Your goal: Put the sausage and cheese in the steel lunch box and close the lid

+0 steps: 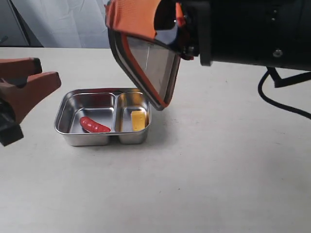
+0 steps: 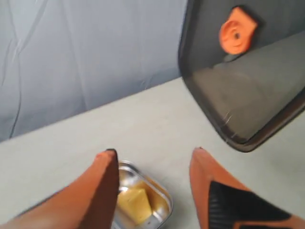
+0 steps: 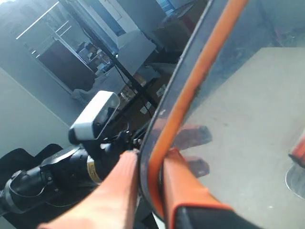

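Right gripper (image 3: 148, 160) clamps the tilted dark translucent rectangular lid (image 1: 150, 65) by its rim. Below this gripper sits the shiny steel lunch box (image 1: 73, 138) (glossy red sausage (image 1: 95, 125) and yellow cheese wedge (image 1: 138, 120) inside). Left gripper (image 2: 154, 151): half open, empty.

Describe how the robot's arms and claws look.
Both claws have tapered orange fingers. The left claw shows a black ribbed pad on one finger's inner face. The right claw is mounted on a bulky black arm housing, and a black cable loops out beneath the housing.
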Robot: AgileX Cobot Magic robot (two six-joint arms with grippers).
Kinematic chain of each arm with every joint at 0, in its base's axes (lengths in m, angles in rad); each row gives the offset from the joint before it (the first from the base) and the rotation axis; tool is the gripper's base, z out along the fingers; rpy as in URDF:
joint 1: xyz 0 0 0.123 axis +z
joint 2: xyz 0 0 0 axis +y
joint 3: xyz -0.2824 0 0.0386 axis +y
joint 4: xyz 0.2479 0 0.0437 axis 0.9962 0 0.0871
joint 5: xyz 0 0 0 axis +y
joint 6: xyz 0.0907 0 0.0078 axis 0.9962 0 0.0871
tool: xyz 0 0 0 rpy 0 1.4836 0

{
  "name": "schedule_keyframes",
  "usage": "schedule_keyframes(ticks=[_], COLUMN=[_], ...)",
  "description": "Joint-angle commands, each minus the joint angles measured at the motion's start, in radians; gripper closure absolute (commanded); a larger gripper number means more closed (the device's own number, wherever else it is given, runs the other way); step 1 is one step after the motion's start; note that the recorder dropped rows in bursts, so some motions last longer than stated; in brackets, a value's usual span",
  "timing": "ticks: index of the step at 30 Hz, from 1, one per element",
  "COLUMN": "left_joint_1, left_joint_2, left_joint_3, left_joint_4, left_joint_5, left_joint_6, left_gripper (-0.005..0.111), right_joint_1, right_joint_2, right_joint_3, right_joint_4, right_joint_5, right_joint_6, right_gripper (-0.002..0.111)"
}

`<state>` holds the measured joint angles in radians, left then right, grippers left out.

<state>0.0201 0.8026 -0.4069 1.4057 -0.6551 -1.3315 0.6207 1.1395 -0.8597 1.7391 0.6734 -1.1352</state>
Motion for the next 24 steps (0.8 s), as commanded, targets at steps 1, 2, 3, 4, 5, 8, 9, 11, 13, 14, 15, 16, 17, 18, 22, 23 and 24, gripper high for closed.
schedule_keyframes(ticks=[1, 2, 3, 4, 5, 8, 9, 11, 13, 14, 15, 16, 17, 18, 22, 23, 24], left_joint_1=[-0.002, -0.002, -0.002, -0.002, -0.002, -0.002, -0.002, -0.002, -0.002, -0.002, -0.002, -0.002, -0.002, -0.002, -0.002, -0.002, -0.002], left_joint_2=[0.069, 0.077, 0.082, 0.084, 0.086, 0.089, 0.093, 0.101, 0.108, 0.112, 0.116, 0.118, 0.123, 0.127, 0.128, 0.128, 0.128], left_joint_3=[-0.006, -0.006, -0.006, -0.006, -0.006, -0.006, -0.006, -0.004, -0.004, -0.004, -0.004, -0.004, -0.004, -0.002, 0.000, 0.000, 0.000], left_joint_4=[0.039, 0.046, 0.046, 0.046, 0.046, 0.047, 0.047, 0.037, 0.022, 0.017, 0.012, 0.004, -0.012, -0.037, -0.099, -0.099, -0.087], left_joint_5=[0.180, 0.216, 0.250, 0.271, 0.274, 0.126, 0.050, -0.110, -0.175, -0.195, -0.210, -0.227, -0.247, -0.270, -0.359, -0.378, -0.386], left_joint_6=[-0.136, -0.155, -0.184, -0.242, -0.310, -0.418, -0.417, -0.407, -0.342, -0.299, -0.277, -0.272, -0.272, -0.264, -0.186, -0.170, -0.154], left_gripper=[0.078, 0.084, 0.088, 0.091, 0.093, 0.093, 0.093, 0.093, 0.091, 0.088, 0.082, 0.076, 0.069, 0.062, 0.050, 0.050, 0.050], right_joint_1=[0.003, 0.003, 0.003, 0.008, 0.008, 0.008, 0.008, 0.008, 0.008, 0.010, 0.016, 0.026, 0.040, 0.055, 0.124, 0.138, 0.144], right_joint_2=[0.062, 0.077, 0.086, 0.094, 0.101, 0.104, 0.104, 0.104, 0.108, 0.111, 0.115, 0.120, 0.126, 0.132, 0.159, 0.162, 0.162], right_joint_3=[-0.015, -0.015, -0.015, -0.015, -0.015, -0.015, -0.015, -0.020, -0.032, -0.037, -0.045, -0.056, -0.068, -0.080, -0.123, -0.133, -0.141], right_joint_4=[0.005, 0.005, 0.005, 0.005, 0.005, 0.005, 0.005, 0.005, 0.005, 0.005, 0.005, 0.005, 0.005, 0.005, 0.005, 0.005, 0.005], right_joint_5=[0.023, 0.034, 0.040, 0.042, 0.045, 0.039, 0.031, 0.007, 0.003, 0.005, 0.003, -0.004, -0.013, -0.024, -0.103, -0.128, -0.151], right_joint_6=[-0.013, -0.013, -0.013, -0.013, -0.013, -0.013, -0.013, -0.013, 0.001, 0.009, 0.013, 0.013, 0.013, 0.013, 0.013, 0.013, 0.013], right_gripper=[0.109, 0.109, 0.109, 0.109, 0.109, 0.109, 0.109, 0.109, 0.109, 0.109, 0.109, 0.109, 0.109, 0.109, 0.109, 0.109, 0.109])
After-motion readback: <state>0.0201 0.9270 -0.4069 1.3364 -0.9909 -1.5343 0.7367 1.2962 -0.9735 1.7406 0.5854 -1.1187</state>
